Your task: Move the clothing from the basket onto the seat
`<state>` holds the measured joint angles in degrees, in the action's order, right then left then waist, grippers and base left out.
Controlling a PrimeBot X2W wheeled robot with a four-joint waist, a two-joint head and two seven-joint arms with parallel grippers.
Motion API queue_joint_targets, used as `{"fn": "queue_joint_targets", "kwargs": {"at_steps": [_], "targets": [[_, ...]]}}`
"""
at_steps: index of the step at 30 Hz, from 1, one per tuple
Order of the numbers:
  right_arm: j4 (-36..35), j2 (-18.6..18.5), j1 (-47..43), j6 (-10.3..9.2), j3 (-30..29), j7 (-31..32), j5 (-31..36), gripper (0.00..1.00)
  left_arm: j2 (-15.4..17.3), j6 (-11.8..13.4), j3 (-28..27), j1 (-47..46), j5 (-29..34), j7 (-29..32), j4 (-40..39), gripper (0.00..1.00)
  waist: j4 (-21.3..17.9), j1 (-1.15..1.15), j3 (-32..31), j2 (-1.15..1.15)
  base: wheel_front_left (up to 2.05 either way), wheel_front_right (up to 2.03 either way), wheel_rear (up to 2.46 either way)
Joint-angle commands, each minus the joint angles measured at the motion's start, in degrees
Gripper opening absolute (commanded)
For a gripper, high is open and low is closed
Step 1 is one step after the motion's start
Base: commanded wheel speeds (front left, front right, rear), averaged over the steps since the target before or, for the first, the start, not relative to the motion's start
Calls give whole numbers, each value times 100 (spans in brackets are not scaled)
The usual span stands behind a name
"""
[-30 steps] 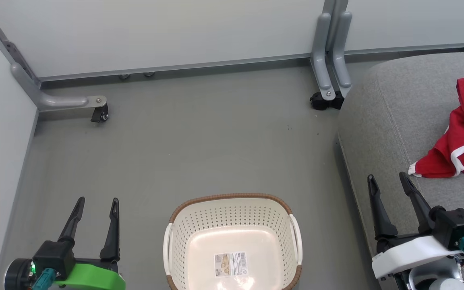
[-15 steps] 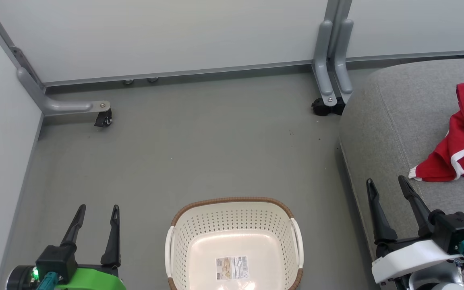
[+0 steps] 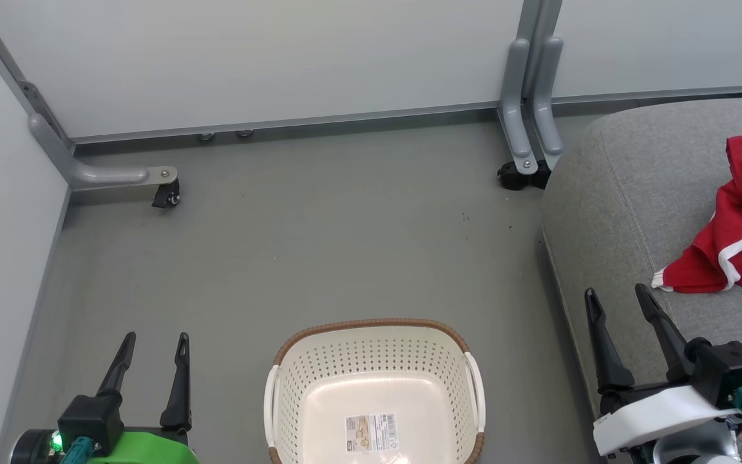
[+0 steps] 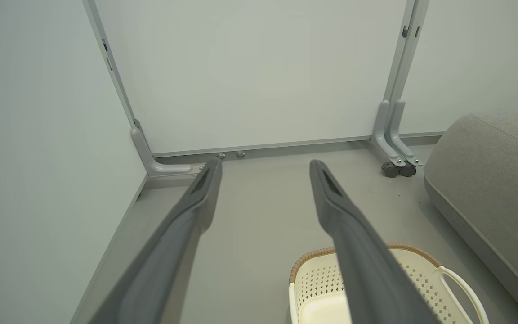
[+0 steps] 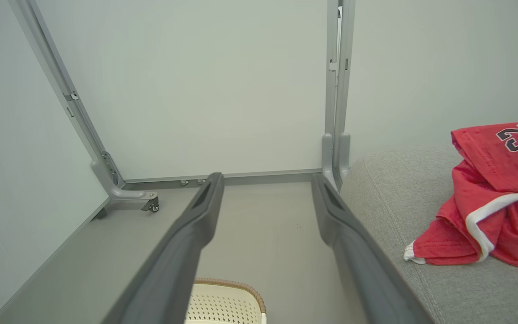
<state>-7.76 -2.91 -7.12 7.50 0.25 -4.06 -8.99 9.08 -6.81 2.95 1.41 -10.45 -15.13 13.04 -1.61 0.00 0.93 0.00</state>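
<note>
Closest to me, my left hand (image 3: 156, 319) hangs low on the left, its two fingers spread wide with nothing between them. My right hand (image 3: 614, 290) does the same on the right, open and empty, by the near corner of the seat (image 3: 616, 193). Between them the basket (image 3: 371, 322) sits on the floor (image 3: 313, 245), bare inside apart from the sticker (image 3: 371, 430) on its bottom (its nearest end is cut off in the head view, so I cannot vouch for that strip). The clothing (image 3: 738, 232) lies further off as a red, white-trimmed heap on the seat, well apart from the basket, with the number 23 (image 5: 517, 136) legible in the right wrist view. I judge the move not yet done, so the job now is picking up the clothing. I should look into the basket's hidden end and keep my right fingers off the soft cushion, so they do not snag the nearest hem. Beyond, the smooth grey floor carries a few dark specks. Pale wall panels (image 3: 281, 58) on grey brackets with casters (image 3: 166, 193) close the room.
</note>
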Motion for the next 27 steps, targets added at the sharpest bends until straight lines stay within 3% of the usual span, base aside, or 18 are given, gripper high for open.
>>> {"fn": "queue_joint_targets", "kwargs": {"at_steps": [1, 6, 7, 10, 27], "targets": [[-3, 1, -81, -2, 3, -11, -25, 100, -14, -22, -29, 40, 36, -1, 15, 100, 5, 0, -1, 0, 0, 0, 0], [-6, 0, -68, -2, 8, 0, -42, 100, -44, -31, -58, 2, 65, -1, 39, 100, 15, 0, -11, 0, 0, 0, 0], [3, 1, -21, 0, 12, -1, -17, 0, -56, -20, -49, -1, 43, 0, 37, 0, 16, 0, -11, 0, 0, 0, 0], [120, 14, -45, 0, 32, -4, -53, 0, -102, -21, -48, 5, 5, 15, 161, 0, 17, 0, -13, 0, 0, 0, 0], [586, -118, 290, 0, 27, 114, -2148, 0, -220, -33, -268, -195, -1918, 525, 143, 0, 38, 0, -22, 0, 0, 0, 0]]}}
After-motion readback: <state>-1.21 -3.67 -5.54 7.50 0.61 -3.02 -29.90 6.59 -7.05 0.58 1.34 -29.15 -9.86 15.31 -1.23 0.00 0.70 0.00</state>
